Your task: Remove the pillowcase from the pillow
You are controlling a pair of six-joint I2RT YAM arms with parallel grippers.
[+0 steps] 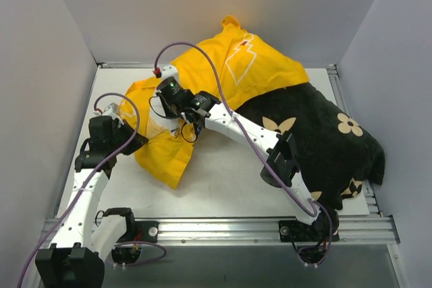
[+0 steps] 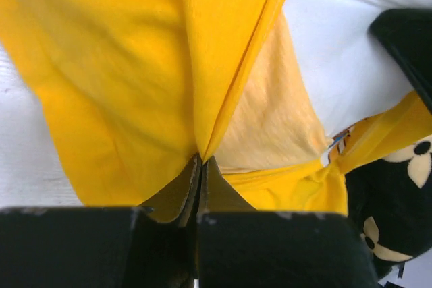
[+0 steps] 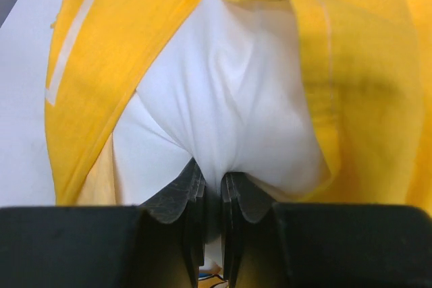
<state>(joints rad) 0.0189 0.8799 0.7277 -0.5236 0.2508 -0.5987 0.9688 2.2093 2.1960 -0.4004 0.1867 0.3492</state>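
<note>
Pillowcase [image 1: 233, 65]: bright yellow w/ white outline print, bunched across the far-left and middle of the table [image 1: 229, 183]. One corner sticks up near the back wall; a loose flap hangs toward the near-left.
Pillow [image 3: 223, 92]: plain white, mostly covered by the yellow case. In the right wrist view a bulge shows through the case opening, w/ yellow fabric on both sides and above.
Left gripper [image 2: 200, 162]: fingers closed tight on a fold of the yellow case; the fold runs up and away from the tips. No gap seen between the pads.
Right gripper [image 3: 214, 179]: fingers drawn nearly together, pinching a tuck of the white pillow fabric, which wrinkles into the pinch.
Arms, top view: left arm reaches in from the near-left to the case's left edge. Right arm crosses diagonally from the near-right, its wrist over the middle of the yellow heap.
Black pillow [image 1: 324, 139]: tan flower marks, lies on the right half of the table, touching the case's right edge. It also shows at the right side of the left wrist view.
Inner case fabric [image 2: 270, 112]: paler yellow, seen next to the white.
</note>
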